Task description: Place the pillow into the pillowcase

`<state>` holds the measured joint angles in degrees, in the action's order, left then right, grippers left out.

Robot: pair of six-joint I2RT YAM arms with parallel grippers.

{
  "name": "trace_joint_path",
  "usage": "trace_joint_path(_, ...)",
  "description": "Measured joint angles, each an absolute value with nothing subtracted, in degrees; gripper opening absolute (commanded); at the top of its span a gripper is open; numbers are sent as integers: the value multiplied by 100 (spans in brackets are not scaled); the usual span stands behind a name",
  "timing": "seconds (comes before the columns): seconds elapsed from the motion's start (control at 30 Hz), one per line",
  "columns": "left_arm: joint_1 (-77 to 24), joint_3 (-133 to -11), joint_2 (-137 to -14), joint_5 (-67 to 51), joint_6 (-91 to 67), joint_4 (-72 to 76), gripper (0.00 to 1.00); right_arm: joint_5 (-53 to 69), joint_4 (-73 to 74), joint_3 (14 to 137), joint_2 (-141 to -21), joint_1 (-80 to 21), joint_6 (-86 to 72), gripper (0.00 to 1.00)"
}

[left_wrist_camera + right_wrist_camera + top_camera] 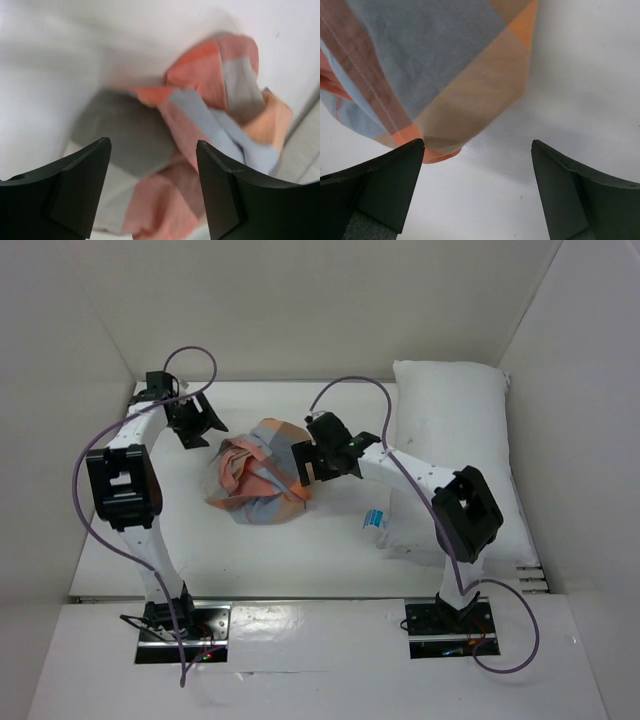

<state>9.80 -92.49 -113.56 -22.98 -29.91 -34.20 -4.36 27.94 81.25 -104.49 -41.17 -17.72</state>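
Left claw is spread wide and grips nothing; the crumpled checked pillowcase lies just beyond its tips. Right claw is also wide open and empty, with the pillowcase's orange corner just beside one finger. The white pillow lies along the right side of the surface, outside the pillowcase; its blue-and-white label is too small to read

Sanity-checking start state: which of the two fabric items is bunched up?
The checked pillowcase, crumpled into a heap in the middle. The white pillow lies spread out flat along the right side.
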Motion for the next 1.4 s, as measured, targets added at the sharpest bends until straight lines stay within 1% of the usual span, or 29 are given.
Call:
trace_joint_path(0.07,980,-9695,-11795,-2292,-2980,-3374,92,-458,2799,8086,-10449,-4086,-1817,95)
trace_joint_path(0.1,980,-9856,-11966,-2303,-2971,-3347,98,-469,2790,8064,-10444,-4075,-1835,95)
trace_joint_path(0.17,961,-10186,-12285,-2366,-2943,-3378,98,-416,2781,7999,-10429,-4053,-1855,95)
trace_joint_path(0.2,947,-10366,-12446,-2388,-2912,-3430,98,-344,2775,7970,-10427,-4045,-1863,97)
trace_joint_path(0.27,908,-10624,-12702,-2397,-2869,-3520,92,-93,2757,7942,-10444,-4034,-1909,99)
trace_joint_path(0.3,869,-10689,-12798,-2392,-2856,-3540,87,104,2746,7944,-10468,-4027,-1949,99)
trace_joint_path(0.33,821,-10709,-12851,-2390,-2860,-3577,77,255,2722,7944,-10503,-4025,-1975,99)
trace_joint_path(0.37,773,-10707,-12884,-2388,-2860,-3632,40,416,2705,7957,-10562,-4025,-2016,99)
trace_joint_path(0.4,727,-10698,-12890,-2405,-2880,-3695,18,563,2661,7961,-10639,-4027,-2060,99)
trace_joint_path(0.43,698,-10696,-12892,-2436,-2856,-3752,2,694,2620,7961,-10713,-4029,-2091,95)
trace_joint_path(0.47,655,-10696,-12892,-2486,-2842,-3774,0,805,2589,7961,-10785,-4032,-2119,91)
trace_joint_path(0.5,617,-10696,-12890,-2554,-2823,-3771,0,939,2556,7959,-10851,-4034,-2165,86)
trace_joint_path(0.53,600,-10696,-12888,-2630,-2818,-3774,0,1057,2526,7959,-10903,-4034,-2204,78)
trace_joint_path(0.57,591,-10696,-12886,-2731,-2816,-3785,0,1164,2482,7959,-10936,-4036,-2231,39)
trace_joint_path(0.63,611,-10691,-12844,-2873,-2821,-3813,0,1326,2394,7959,-10973,-4036,-2290,0)
trace_joint_path(0.73,696,-10624,-12573,-2980,-2851,-3885,0,1282,2377,8029,-10975,-4036,-2329,0)
trace_joint_path(0.9,943,-10617,-11587,-2993,-2880,-3940,0,816,2550,8512,-10836,-4010,-2165,0)
trace_joint_path(1.17,1374,-11030,-10027,-3146,-3092,-3730,0,268,2888,9852,-10353,-3865,-1651,0)
trace_joint_path(1.3,1555,-11037,-9511,-3323,-3424,-3452,0,117,2950,10514,-10331,-3712,-1424,0)
trace_joint_path(1.4,1730,-11083,-9290,-3509,-3782,-3194,0,148,2915,11332,-10506,-3465,-1306,0)
